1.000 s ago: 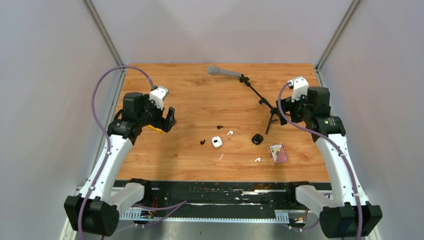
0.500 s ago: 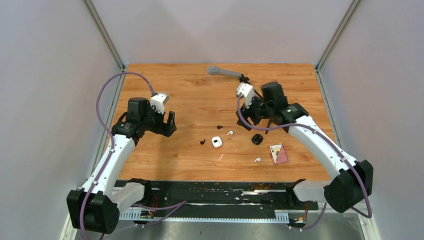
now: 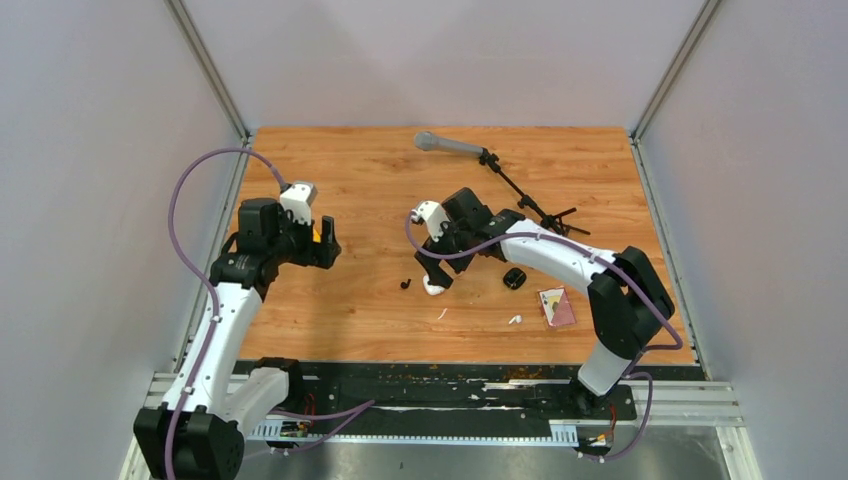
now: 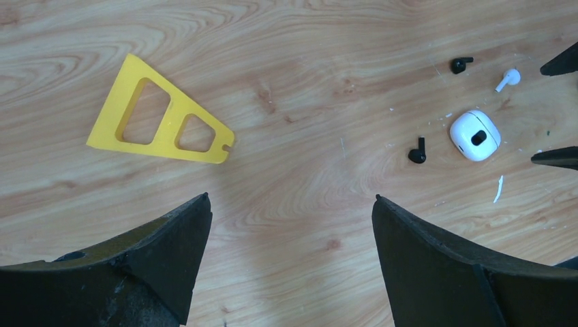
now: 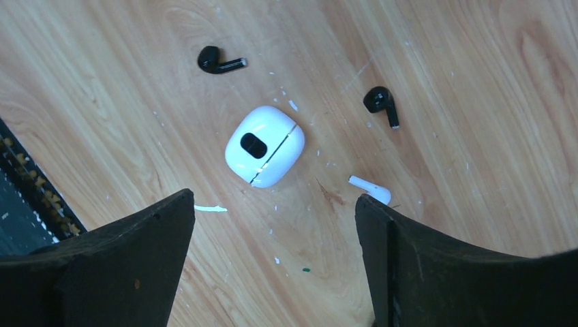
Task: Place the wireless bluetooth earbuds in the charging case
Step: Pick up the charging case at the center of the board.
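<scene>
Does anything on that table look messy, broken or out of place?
Tiny white flecks and a thin white sliver litter the wooden table around the closed white oval charging case, like chipped-off debris. Two small black earbuds and one white earbud lie scattered beside it.

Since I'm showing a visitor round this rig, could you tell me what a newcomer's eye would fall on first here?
The right gripper, jaws open, hangs over the closed white charging case in the middle of the table, with two black earbuds and a white earbud loose around it. To the left, a yellow cut-out piece lies below the open left gripper, and a microphone sits by the far edge.
</scene>
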You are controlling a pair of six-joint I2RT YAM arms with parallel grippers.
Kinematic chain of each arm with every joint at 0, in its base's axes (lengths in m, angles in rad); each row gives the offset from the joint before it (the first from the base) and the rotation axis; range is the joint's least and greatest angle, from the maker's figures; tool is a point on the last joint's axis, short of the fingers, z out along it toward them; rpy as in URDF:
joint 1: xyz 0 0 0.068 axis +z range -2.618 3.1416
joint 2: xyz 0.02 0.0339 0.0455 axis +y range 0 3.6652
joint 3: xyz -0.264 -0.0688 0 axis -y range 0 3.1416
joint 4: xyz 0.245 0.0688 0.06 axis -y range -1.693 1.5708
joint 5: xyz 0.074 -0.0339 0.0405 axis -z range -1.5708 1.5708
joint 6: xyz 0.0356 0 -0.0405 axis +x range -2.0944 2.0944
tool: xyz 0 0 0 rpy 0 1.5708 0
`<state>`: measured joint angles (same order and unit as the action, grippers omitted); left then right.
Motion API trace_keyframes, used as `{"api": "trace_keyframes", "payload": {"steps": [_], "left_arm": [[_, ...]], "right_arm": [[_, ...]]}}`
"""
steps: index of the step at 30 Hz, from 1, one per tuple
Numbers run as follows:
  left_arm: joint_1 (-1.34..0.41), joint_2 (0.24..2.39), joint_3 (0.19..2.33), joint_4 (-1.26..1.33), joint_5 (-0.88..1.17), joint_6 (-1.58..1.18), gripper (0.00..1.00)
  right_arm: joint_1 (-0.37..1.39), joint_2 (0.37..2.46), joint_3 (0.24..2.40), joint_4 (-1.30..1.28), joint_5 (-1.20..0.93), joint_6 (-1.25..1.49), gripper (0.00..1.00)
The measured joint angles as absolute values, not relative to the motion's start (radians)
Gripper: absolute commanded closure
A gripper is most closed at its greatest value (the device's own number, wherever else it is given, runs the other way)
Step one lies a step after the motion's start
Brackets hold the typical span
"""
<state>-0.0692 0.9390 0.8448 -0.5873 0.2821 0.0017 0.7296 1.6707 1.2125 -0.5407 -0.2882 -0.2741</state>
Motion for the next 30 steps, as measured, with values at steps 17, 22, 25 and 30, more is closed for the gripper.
{"api": "trace_keyframes", "payload": {"steps": [17,22,25,30], "left_arm": [[-0.056,0.937,0.812,-0.535,0.264,-0.064,0.07],[-0.056,0.937,0.811,-0.531,0.278,-0.077,0.07],[-0.056,0.937,0.803,-0.523,0.284,-0.083,0.08],[-0.056,0.937,0.794,-0.520,0.290,-0.086,0.08]], "right_arm": [[0.825,1.813,1.258,-0.537,-0.086,-0.010,0.36],[0.836,1.814,1.258,-0.539,-0.059,0.015,0.36],[0.842,1.814,1.257,-0.531,-0.052,0.022,0.36],[0.855,1.820,1.249,-0.495,-0.045,0.025,0.36]]}}
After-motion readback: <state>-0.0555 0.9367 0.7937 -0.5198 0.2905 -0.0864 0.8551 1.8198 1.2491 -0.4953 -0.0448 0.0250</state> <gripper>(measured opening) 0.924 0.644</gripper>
